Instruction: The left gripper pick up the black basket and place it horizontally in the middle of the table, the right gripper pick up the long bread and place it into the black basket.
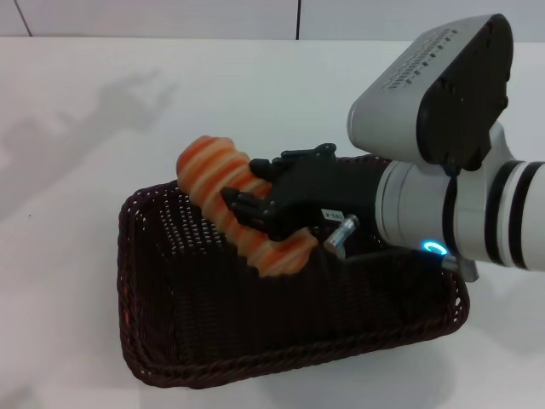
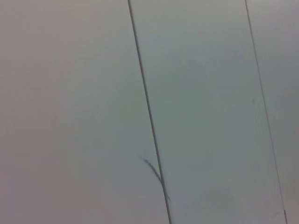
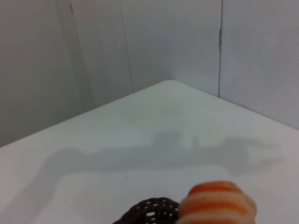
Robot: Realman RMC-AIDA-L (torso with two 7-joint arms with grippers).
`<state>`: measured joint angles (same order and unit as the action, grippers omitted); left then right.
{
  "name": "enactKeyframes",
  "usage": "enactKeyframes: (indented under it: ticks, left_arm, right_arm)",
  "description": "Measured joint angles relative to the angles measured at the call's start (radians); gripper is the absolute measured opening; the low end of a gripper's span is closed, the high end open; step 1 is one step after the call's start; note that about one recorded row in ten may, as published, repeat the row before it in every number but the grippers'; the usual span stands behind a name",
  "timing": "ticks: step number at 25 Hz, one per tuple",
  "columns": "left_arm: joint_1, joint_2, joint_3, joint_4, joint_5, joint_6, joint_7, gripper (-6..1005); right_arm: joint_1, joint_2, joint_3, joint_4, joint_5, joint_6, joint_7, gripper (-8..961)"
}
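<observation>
My right tool is clamped across the long bread, holding it tilted over the black basket on the surface. Its long axis slants down into the basket's middle. The left tool is out of sight.
</observation>
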<state>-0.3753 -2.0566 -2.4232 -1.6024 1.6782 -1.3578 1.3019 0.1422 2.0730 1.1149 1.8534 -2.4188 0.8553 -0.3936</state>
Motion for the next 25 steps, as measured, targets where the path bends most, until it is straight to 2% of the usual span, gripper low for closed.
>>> enactKeyframes:
  ticks: [5, 12, 17, 20, 22, 25]
  left_arm:
    - [0.005, -0.002, 0.0, 0.02, -0.008, 0.003, 0.0, 375]
    - [0.021, -0.004, 0.001, 0.092, -0.054, 0.019, 0.024, 375]
    - [0.033, -0.004, 0.001, 0.244, -0.17, 0.031, 0.115, 375]
    - [0.036, -0.005, 0.001, 0.303, -0.215, 0.036, 0.155, 375]
    - [0.04, -0.004, -0.01, 0.394, -0.275, 0.045, 0.226, 375]
    - [0.038, -0.004, -0.017, 0.449, -0.303, 0.055, 0.269, 375]
  right_arm:
    - [-0.001, 0.001, 0.027, -0.008, -0.003, -0.007, -0.001, 485]
    - [-0.003, 0.002, 0.047, -0.03, -0.009, -0.057, -0.046, 630]
    - [-0.041, 0.0, 0.135, -0.074, -0.049, -0.216, -0.066, 651]
    - [-0.097, 0.003, 0.178, -0.095, -0.056, -0.373, -0.115, 651]
    - [-0.122, 0.003, 0.196, -0.116, -0.057, -0.464, -0.133, 651]
    - [-0.143, 0.003, 0.225, -0.177, -0.059, -0.62, -0.145, 651]
